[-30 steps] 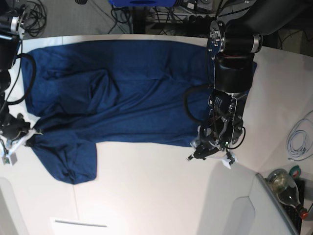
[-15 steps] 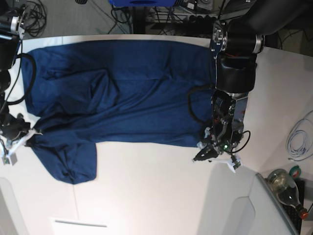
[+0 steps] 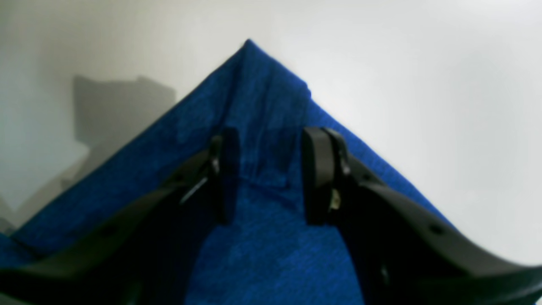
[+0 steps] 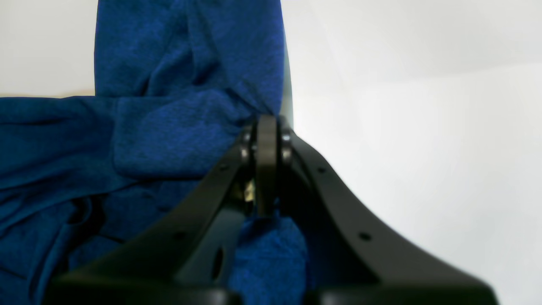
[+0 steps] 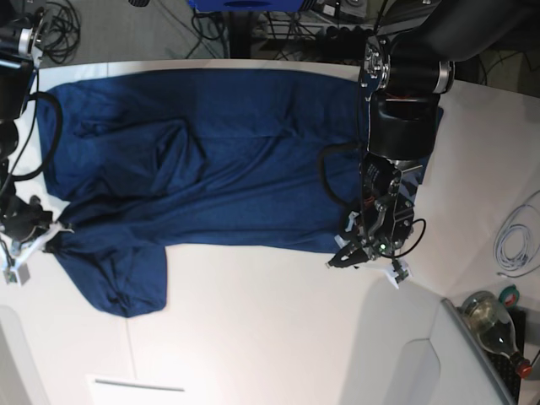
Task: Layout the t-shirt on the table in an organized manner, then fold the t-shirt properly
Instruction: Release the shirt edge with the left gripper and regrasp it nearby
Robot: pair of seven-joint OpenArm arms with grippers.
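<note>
The dark navy t-shirt (image 5: 211, 160) lies spread across the white table (image 5: 253, 321), with creases in its middle and one sleeve hanging toward the front left. My left gripper (image 5: 361, 258) is open at the shirt's front right corner. In the left wrist view (image 3: 269, 178) its two fingers stand either side of the pointed fabric corner (image 3: 262, 93). My right gripper (image 5: 38, 240) is shut on the shirt's left edge. The right wrist view (image 4: 266, 169) shows bunched fabric (image 4: 169, 127) pinched between its closed jaws.
A coiled white cable (image 5: 515, 240) lies at the right edge. A green glass bottle (image 5: 494, 325) lies at the lower right, beyond the table's curved edge. Cables and a blue object (image 5: 245, 4) are behind the far edge.
My left gripper shifted slightly right and down, then came back left and up onto the shirt's corner. The right gripper and the shirt have not visibly moved.
</note>
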